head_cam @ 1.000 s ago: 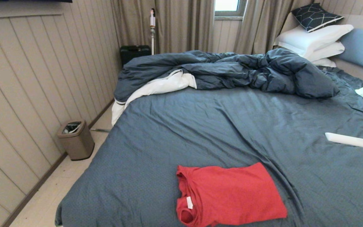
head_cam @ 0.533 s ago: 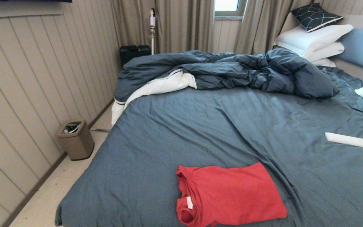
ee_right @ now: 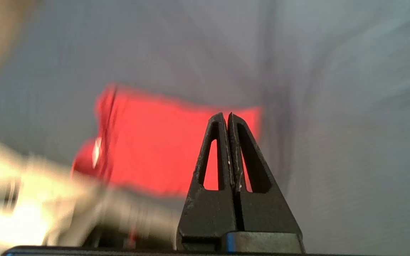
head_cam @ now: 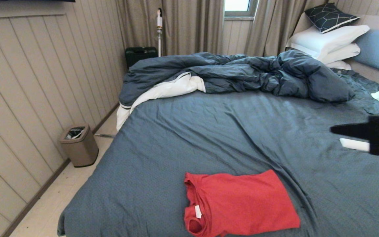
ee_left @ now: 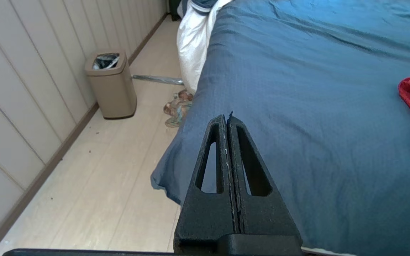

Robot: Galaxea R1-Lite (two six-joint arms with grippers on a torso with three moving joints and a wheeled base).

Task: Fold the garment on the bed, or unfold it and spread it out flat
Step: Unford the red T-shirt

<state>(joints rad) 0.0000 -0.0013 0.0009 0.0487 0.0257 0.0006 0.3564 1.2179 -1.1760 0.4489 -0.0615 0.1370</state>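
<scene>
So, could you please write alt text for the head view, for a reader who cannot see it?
A folded red cotton T-shirt lies near the front edge of a large bed with a slate-blue sheet. The robot's black right gripper, jaws shut, enters from the right edge, well above the shirt. A rumpled dark blue duvet is heaped behind.

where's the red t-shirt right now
In the head view the red T-shirt lies folded on the bed, at its near edge just right of centre, well short of the rumpled duvet and apart from the right gripper.

My head camera overlooks the bed (head_cam: pixel 209 131); both wrist cameras face it closer, sharing the garment (head_cam: pixel 239 204).
</scene>
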